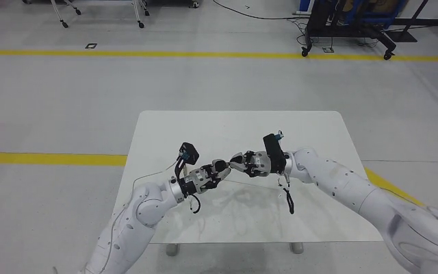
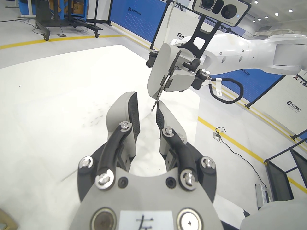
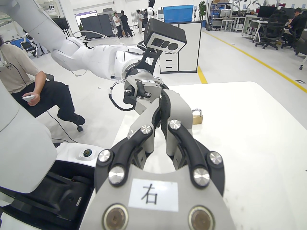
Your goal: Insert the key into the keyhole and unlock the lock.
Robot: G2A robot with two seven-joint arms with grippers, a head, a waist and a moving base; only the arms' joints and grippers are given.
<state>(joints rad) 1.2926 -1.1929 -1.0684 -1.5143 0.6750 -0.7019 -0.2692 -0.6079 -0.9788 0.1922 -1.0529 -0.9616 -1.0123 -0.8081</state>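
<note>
Right gripper pinches the thin, stiff key by its head, left gripper gapes at its tip, and the padlock on the table probably wants gripping by its heavy body.

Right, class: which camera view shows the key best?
The left wrist view: the key juts out of the shut right tool as a thin metal blade, close to the open left tool. In the top view it is too small to make out between the tools; in the right wrist view that tool's fingers hide it.
</note>
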